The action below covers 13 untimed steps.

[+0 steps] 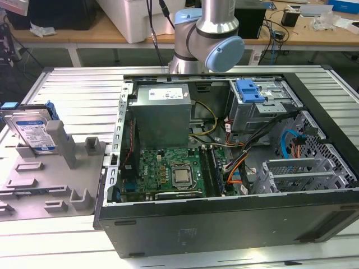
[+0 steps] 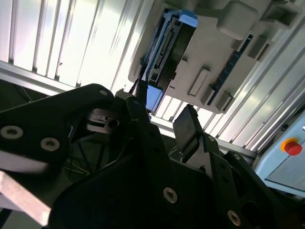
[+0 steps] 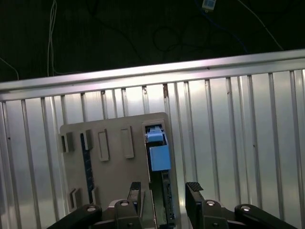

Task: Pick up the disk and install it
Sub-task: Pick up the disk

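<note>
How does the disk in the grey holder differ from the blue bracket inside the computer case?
The disk carries a silver drive with a white-and-blue label; the blue bracket is bare plastic. The disk stands on edge outside the case; the bracket sits on the drive cage inside it. Both show bright blue plastic.

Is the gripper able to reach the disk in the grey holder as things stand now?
Probably yes: in the first wrist view the open gripper faces the disk, which stands exposed in the holder, with nothing between them.
</note>
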Each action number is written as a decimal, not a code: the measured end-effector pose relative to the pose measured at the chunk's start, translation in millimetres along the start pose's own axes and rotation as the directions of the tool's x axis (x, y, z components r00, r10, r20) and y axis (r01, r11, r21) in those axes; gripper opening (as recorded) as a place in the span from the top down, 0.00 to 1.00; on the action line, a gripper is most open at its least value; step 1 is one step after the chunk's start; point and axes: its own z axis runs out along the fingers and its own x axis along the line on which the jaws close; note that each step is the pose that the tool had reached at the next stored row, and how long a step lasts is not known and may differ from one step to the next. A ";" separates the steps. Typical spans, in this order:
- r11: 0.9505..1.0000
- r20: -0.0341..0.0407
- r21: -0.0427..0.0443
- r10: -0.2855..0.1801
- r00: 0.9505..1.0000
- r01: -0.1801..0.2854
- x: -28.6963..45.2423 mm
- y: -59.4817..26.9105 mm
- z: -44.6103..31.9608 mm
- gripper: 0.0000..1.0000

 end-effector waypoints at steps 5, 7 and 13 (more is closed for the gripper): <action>1.000 0.003 -0.001 0.000 1.000 0.000 0.5 4.6 0.6 0.50; 1.000 0.005 -0.004 0.000 1.000 0.000 0.4 5.4 1.0 0.50; 0.999 0.010 -0.032 -0.001 1.000 0.001 0.3 5.6 2.9 0.50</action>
